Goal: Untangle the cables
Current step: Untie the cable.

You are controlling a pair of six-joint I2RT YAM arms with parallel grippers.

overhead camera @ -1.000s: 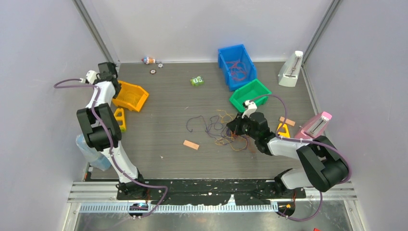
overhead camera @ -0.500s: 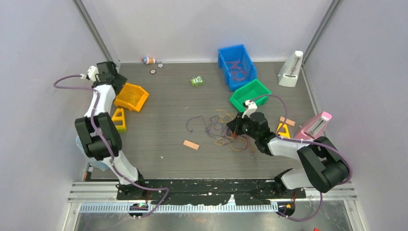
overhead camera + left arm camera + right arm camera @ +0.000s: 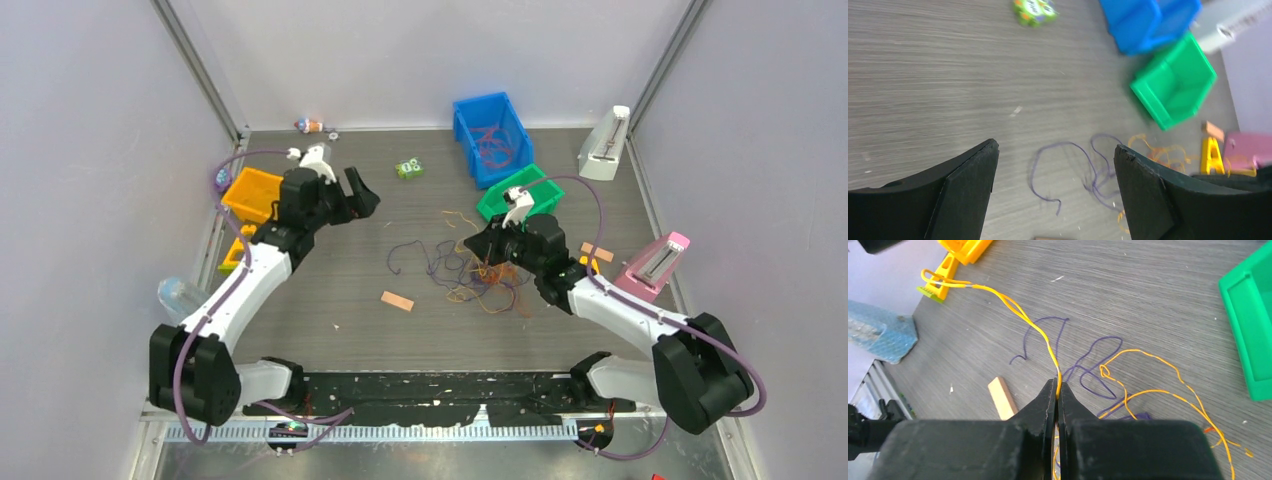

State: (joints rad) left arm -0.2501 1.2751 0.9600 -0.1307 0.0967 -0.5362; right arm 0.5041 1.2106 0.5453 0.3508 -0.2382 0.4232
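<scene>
Top external view, what is new?
— The left pincer [image 3: 352, 200] is away from the orange bin [image 3: 245, 185] now and wide open, cables [image 3: 450, 268] in front of it. The right pincer [image 3: 1057, 387] squeezes one orange cable [image 3: 1033, 327].

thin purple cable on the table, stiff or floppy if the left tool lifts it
Probably floppy: the thin purple cable lies in loose curls on the grey table. Likely very light, being thread-thin. It may drag others along, since it overlaps orange cables beside it.
</scene>
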